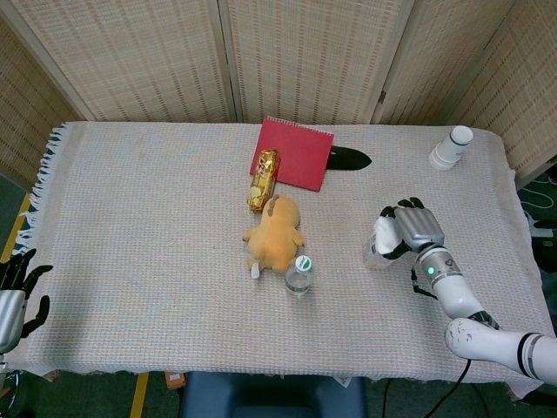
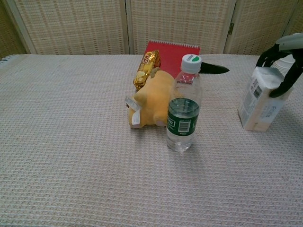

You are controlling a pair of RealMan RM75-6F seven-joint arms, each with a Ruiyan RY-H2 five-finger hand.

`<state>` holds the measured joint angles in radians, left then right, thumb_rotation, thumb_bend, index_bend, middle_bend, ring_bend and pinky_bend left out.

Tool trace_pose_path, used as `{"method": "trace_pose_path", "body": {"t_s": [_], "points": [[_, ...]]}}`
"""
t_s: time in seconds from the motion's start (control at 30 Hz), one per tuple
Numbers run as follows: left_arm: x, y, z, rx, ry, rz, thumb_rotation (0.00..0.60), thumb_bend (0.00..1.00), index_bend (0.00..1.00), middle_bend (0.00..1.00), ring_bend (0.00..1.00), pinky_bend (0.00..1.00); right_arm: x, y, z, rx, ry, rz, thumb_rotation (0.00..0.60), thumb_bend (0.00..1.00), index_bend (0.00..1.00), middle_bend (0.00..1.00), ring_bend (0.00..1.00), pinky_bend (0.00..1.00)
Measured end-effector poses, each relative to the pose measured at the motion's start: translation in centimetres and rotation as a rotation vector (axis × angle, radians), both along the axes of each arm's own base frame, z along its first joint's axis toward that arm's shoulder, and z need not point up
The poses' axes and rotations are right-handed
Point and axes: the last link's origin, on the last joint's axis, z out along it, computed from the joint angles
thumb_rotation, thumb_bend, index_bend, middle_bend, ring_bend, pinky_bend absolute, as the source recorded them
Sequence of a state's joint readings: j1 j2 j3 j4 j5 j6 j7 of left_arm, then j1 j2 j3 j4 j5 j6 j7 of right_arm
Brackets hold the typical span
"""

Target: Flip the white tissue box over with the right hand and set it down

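The white tissue box (image 1: 378,244) (image 2: 261,104) stands on end, tilted, at the right side of the table. My right hand (image 1: 415,227) (image 2: 285,61) grips its upper end, dark fingers curled over the top edge and down its near side. The box's lower end rests on the cloth. My left hand (image 1: 16,286) hangs off the table's front left corner with its fingers spread and nothing in it; the chest view does not show it.
A water bottle (image 1: 298,274) (image 2: 183,110) stands mid-table beside a yellow plush toy (image 1: 274,233) (image 2: 151,100). Behind them lie a gold snack bar (image 1: 263,179), a red notebook (image 1: 296,152) and a black object (image 1: 351,158). A white cup (image 1: 450,147) stands far right.
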<state>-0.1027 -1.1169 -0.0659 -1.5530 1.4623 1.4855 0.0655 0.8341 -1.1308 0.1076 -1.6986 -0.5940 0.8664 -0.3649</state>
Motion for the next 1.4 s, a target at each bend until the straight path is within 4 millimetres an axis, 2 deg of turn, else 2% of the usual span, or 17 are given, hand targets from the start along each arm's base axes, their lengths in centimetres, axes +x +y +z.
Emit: {"method": "trace_pose_path", "body": {"t_s": [0.13, 0.23, 0.4, 0.57, 0.7, 0.87, 1.07, 1.23, 1.4], "points": [[0.0, 0.0, 0.0, 0.002, 0.000, -0.002, 0.600, 0.51, 0.25, 0.00, 0.00, 0.10, 0.4, -0.1, 0.3, -0.058, -0.091, 0.017, 0.600, 0.00, 0.48, 0.44, 0.37, 0.00], [0.1, 0.0, 0.0, 0.002, -0.001, -0.004, 0.600, 0.51, 0.25, 0.00, 0.00, 0.10, 0.5, -0.1, 0.7, -0.117, -0.226, 0.015, 0.600, 0.00, 0.50, 0.47, 0.41, 0.00], [0.1, 0.0, 0.0, 0.002, 0.000, -0.005, 0.600, 0.51, 0.25, 0.00, 0.00, 0.10, 0.1, -0.1, 1.3, -0.200, -0.545, -0.031, 0.600, 0.00, 0.50, 0.47, 0.42, 0.00], [0.1, 0.0, 0.0, 0.004, 0.001, -0.008, 0.600, 0.51, 0.25, 0.00, 0.00, 0.10, -1.6, -0.1, 1.6, -0.222, -0.864, -0.105, 0.600, 0.00, 0.50, 0.48, 0.43, 0.00], [0.2, 0.0, -0.1, 0.003, 0.002, -0.010, 0.600, 0.51, 0.25, 0.00, 0.00, 0.10, -3.5, -0.2, 1.2, -0.210, -1.012, -0.131, 0.600, 0.00, 0.50, 0.48, 0.43, 0.00], [0.2, 0.0, -0.2, 0.003, 0.002, -0.008, 0.600, 0.51, 0.25, 0.00, 0.00, 0.10, -5.6, -0.2, -0.3, -0.149, -1.105, -0.111, 0.600, 0.02, 0.51, 0.48, 0.43, 0.00], [0.1, 0.0, 0.0, 0.010, -0.003, -0.005, 0.600, 0.51, 0.25, 0.00, 0.00, 0.10, -8.4, -0.2, -2.3, -0.087, -1.127, -0.094, 0.600, 0.05, 0.51, 0.48, 0.43, 0.00], [-0.1, 0.1, 0.1, 0.009, -0.005, 0.000, 0.600, 0.51, 0.25, 0.00, 0.00, 0.10, -9.1, -0.1, -4.3, -0.056, -1.096, -0.063, 0.600, 0.06, 0.51, 0.48, 0.43, 0.00], [0.0, 0.1, -0.1, 0.002, -0.003, -0.001, 0.600, 0.51, 0.25, 0.00, 0.00, 0.10, -9.1, 0.0, -5.4, -0.053, -1.046, -0.031, 0.600, 0.06, 0.51, 0.48, 0.43, 0.00]]}}
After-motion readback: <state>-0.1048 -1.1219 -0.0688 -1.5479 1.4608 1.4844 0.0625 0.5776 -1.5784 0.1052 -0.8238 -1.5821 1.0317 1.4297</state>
